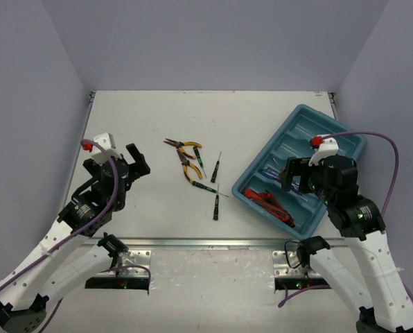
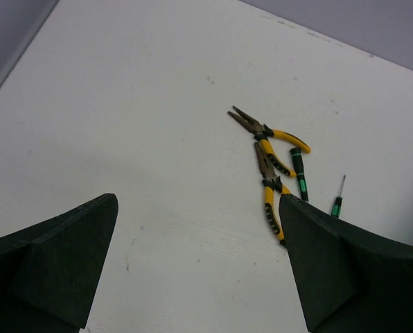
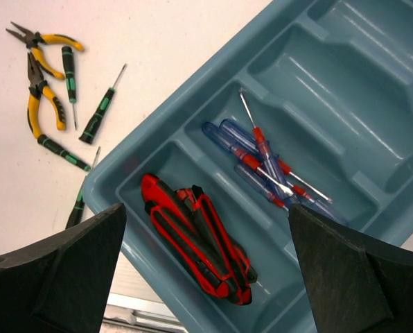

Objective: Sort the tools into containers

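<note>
The teal tray (image 1: pixel 300 112) lies at the right. Red utility knives (image 3: pixel 192 236) fill its near compartment and several blue screwdrivers (image 3: pixel 262 166) lie in the one beside it. My right gripper (image 3: pixel 206 277) is open and empty above the red knives. Two yellow-handled pliers (image 1: pixel 186 156) and several black-green screwdrivers (image 1: pixel 215 168) lie on the table's middle. My left gripper (image 1: pixel 134 163) is open and empty, above bare table left of them; its wrist view shows the yellow pliers (image 2: pixel 267 156) ahead to the right.
The tray's far compartments (image 3: pixel 345 62) hold nothing. Grey walls close the table on the left, back and right. A metal rail (image 1: pixel 206 243) runs along the near edge by the arm bases.
</note>
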`<state>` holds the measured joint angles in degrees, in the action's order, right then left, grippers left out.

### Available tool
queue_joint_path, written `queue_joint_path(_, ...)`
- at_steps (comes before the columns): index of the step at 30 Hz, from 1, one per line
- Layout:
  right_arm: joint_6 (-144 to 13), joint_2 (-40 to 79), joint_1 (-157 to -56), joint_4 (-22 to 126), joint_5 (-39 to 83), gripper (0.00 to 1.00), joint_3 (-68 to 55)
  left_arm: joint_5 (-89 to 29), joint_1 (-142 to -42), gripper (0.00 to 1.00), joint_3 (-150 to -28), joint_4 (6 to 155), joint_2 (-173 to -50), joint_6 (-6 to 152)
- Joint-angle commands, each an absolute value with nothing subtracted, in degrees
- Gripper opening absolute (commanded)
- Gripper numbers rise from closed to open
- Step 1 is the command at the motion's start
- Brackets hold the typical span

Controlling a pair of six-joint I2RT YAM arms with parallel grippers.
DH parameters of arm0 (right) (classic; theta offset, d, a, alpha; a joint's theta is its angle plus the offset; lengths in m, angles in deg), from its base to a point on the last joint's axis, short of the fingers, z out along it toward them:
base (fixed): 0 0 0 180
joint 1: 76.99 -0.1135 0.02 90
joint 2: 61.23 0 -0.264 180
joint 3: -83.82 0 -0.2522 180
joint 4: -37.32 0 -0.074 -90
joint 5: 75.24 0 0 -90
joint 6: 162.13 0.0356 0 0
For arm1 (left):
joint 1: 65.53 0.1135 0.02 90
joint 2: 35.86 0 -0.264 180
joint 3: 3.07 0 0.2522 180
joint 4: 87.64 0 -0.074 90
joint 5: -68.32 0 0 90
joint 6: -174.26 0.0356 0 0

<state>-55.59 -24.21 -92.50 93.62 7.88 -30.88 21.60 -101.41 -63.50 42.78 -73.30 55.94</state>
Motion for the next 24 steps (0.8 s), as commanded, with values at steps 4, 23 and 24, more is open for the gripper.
queue_joint_path(4, -52.9, -27.68, -92.46, 92.76, 6.23, 0.99, -40.37, 21.27, -92.71, 1.0, -62.09, 50.79, -77.34, 57.3)
queue_joint_path(23, -49.21, 6.78, -117.61, 87.39, 5.24, 0.99, -21.28, 11.82, -88.22, 1.0, -62.53, 50.48, -80.39, 57.27)
queue_joint_path(24, -48.43, 9.87, -120.21, 88.18, 1.76, 0.99, -17.94, 11.89, -88.29, 1.0, -62.53, 50.47, -80.14, 57.27)
